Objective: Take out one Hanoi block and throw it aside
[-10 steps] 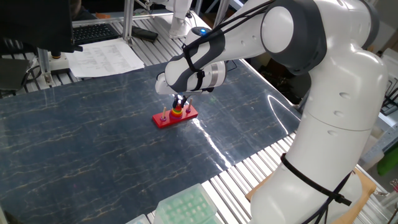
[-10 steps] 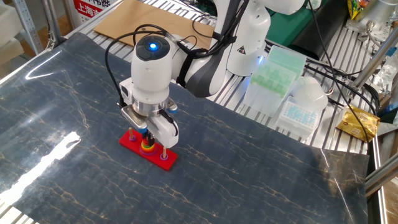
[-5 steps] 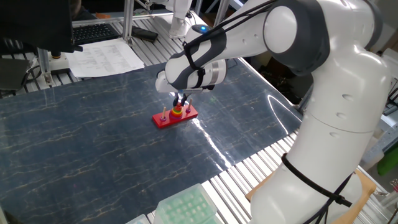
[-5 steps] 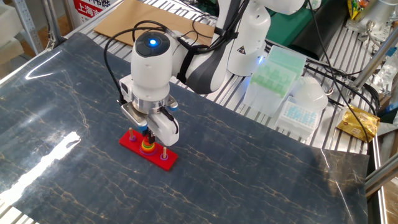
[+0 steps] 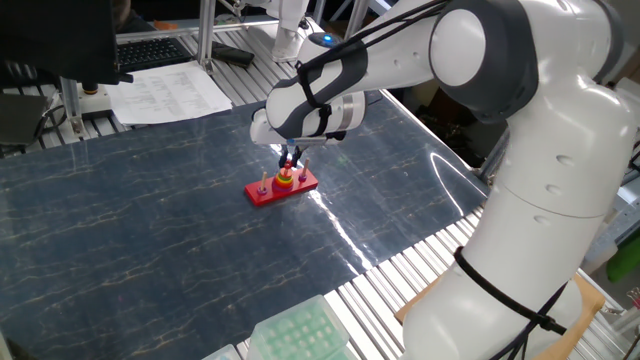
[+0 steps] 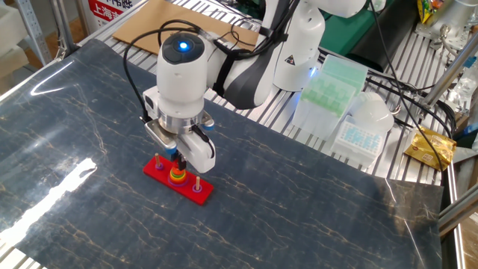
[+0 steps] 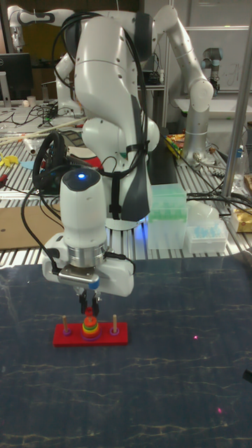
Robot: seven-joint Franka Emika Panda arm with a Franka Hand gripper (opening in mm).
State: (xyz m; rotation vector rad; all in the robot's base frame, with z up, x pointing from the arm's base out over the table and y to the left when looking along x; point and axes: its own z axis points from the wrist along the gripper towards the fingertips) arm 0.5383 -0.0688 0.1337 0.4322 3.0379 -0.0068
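Observation:
The red base (image 5: 268, 193) (image 6: 196, 193) (image 7: 115, 338) with three pegs lies on the dark mat. Its middle peg carries a stack of orange, yellow and green rings (image 5: 285, 181) (image 6: 177, 176) (image 7: 89, 325). My gripper (image 5: 290, 161) (image 6: 179, 160) (image 7: 89, 310) hangs straight above that peg, pointing down, its fingers close together. The Hanoi block (image 7: 89, 316), a tiny red ring, sits pinched at the fingertips just over the orange ring. In the two fixed views the fingers largely cover it.
Green tip boxes (image 6: 332, 82) and a white lid (image 6: 371, 108) stand past the mat's edge. Papers (image 5: 170, 90) and a keyboard (image 5: 150, 50) lie behind the mat. A cardboard sheet (image 6: 179, 22) lies at the back.
The gripper has risen a little above the middle peg, staying over the stack. The base and lower rings have not moved.

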